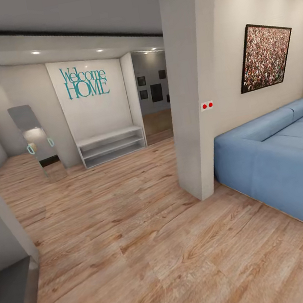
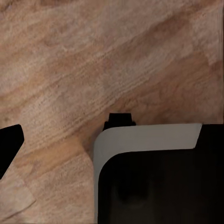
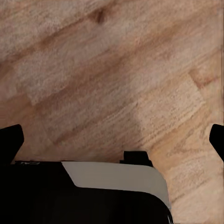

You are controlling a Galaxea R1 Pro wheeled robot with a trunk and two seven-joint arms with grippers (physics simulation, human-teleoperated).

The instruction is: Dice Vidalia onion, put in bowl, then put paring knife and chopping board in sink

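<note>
A living space is seen from the head view, not a kitchen. A white pillar (image 1: 195, 89) stands near the middle and serves as the landmark here. To the right of the pillar a blue sofa (image 1: 282, 158) rests against a wall bearing a framed picture (image 1: 265, 56). To the left of the pillar, farther back, a low white shelf (image 1: 112, 146) sits under teal "Welcome HOME" lettering (image 1: 85, 81), and a leaning mirror (image 1: 38, 141) stands farther left again. Wooden floor (image 1: 138, 243) runs in front of the pillar.

The onion, sink, board, knife and bowl are not to be found in these pictures; the robot is judged to be on its way, with the kitchen yet to be reached.

In the left wrist view the left claw (image 2: 112, 135) is pointed at the floor, with one dark fingertip at the picture's edge; whether it is released or clenched cannot be told. In the right wrist view the right claw (image 3: 112, 140) has dark fingertips at both edges, so it is judged released, with nothing grasped.

The onion is expected to be light, firm, smooth and prone to rolling; it would best be taken across its widest part. The knife would best be taken by its handle.
</note>
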